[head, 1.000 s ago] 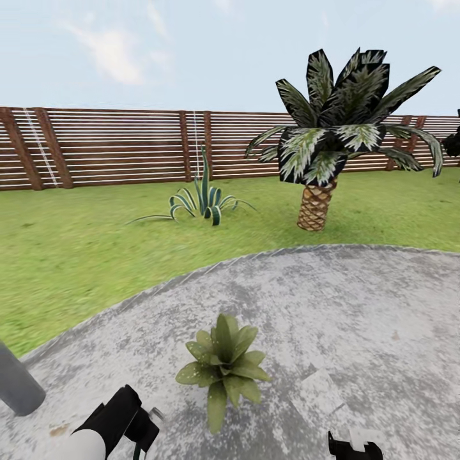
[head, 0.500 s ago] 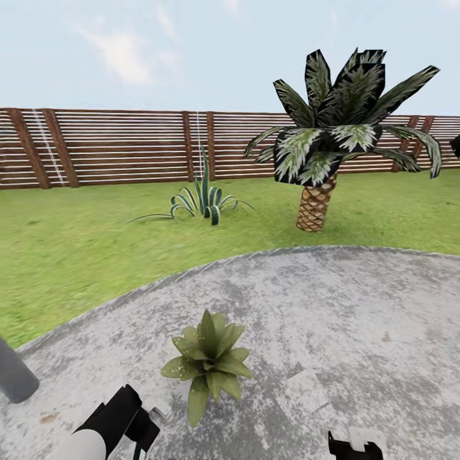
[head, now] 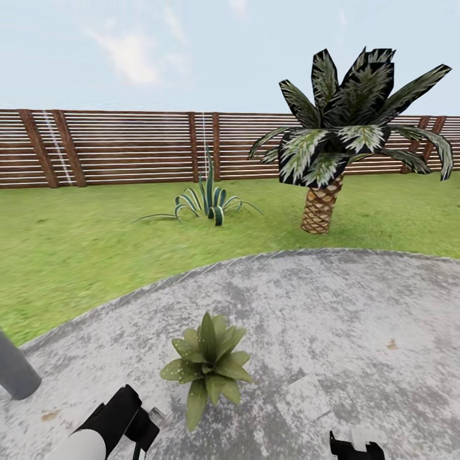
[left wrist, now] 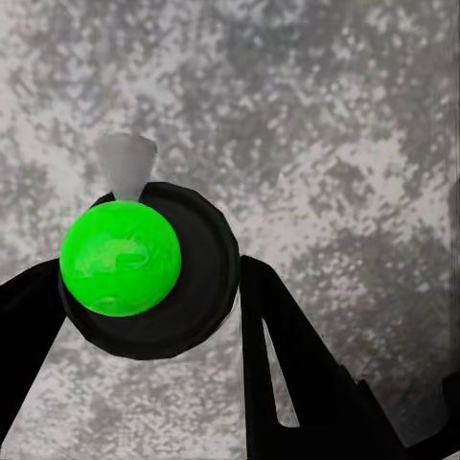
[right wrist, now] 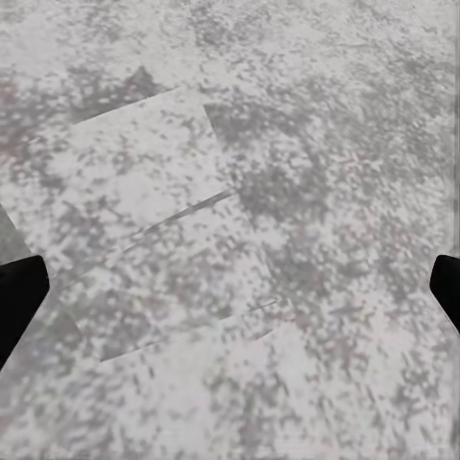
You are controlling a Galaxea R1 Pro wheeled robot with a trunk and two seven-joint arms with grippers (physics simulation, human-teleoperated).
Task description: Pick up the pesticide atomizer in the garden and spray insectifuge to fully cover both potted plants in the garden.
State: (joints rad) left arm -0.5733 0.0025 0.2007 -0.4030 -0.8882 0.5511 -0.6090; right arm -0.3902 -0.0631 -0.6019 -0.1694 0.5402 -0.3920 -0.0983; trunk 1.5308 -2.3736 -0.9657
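The pesticide atomizer shows end-on in the left wrist view: a bright green round cap in a black ring, with a whitish nozzle above it. My left gripper is shut on it, a black finger on each side. In the head view that gripper hangs at the bottom left, just left of one potted plant. The plant stands on the grey paving, with faint pale specks on its left leaves. My right gripper is open over bare paving, right of the plant. The second potted plant is out of view.
A grey bollard lamp stands at the left edge. Behind the paving, on the lawn, are a striped agave and a scaly-trunked palm. A brown slat fence closes the back. Pale rectangular patches mark the paving.
The whole head view has shifted, so the camera moved: the plant now sits further left and slightly lower in the picture. Both arms keep their place in the picture.
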